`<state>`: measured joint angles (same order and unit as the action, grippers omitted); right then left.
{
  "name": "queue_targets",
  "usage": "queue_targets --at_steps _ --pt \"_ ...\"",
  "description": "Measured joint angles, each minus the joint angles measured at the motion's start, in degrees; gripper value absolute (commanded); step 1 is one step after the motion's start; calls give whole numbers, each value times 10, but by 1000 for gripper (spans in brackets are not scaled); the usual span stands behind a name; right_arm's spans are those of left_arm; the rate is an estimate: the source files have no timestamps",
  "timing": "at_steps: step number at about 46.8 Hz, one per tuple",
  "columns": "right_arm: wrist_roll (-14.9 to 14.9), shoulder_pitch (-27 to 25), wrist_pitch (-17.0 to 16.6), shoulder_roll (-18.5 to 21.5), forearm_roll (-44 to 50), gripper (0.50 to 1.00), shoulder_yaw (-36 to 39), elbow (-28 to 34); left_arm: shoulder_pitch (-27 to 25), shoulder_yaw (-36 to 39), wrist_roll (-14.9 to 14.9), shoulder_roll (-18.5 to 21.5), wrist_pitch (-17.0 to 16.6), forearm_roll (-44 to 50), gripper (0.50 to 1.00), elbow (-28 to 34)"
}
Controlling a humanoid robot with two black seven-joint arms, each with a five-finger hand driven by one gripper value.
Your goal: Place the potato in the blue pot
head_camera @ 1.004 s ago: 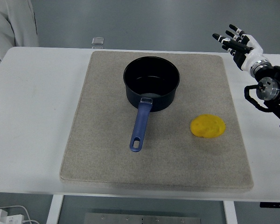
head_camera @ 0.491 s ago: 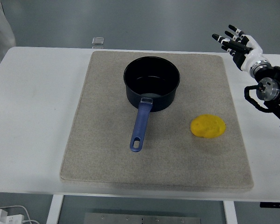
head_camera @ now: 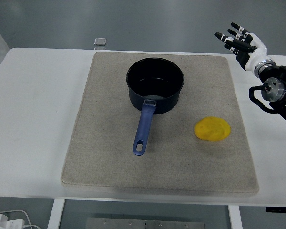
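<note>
We see the yellow potato [head_camera: 212,129] lying on the grey mat [head_camera: 100,143] that covers most of the white surface [head_camera: 33,119], to the right of the blue pot [head_camera: 155,85] and well apart from it; the pot sits toward the far middle of the mat, nothing inside it, with its blue handle [head_camera: 144,129] pointing toward the near edge. Our right hand [head_camera: 243,44] is raised over the far right corner of the surface, its fingers [head_camera: 230,39] spread straight and holding nothing, well away from the potato. A small clear object [head_camera: 100,42] sits at the far edge, beyond the mat.
</note>
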<state>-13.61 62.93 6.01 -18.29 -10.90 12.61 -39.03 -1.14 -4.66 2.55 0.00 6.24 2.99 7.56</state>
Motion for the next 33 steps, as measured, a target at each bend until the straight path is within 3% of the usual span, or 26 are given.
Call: queue_targets --at_steps 18,33 --pt "-5 1 3 -7 1 954 0 -10 0 0 0 0 0 0 1000 0" --pt "-6 2 38 -61 52 952 -3 -120 0 0 0 0 0 0 1000 0"
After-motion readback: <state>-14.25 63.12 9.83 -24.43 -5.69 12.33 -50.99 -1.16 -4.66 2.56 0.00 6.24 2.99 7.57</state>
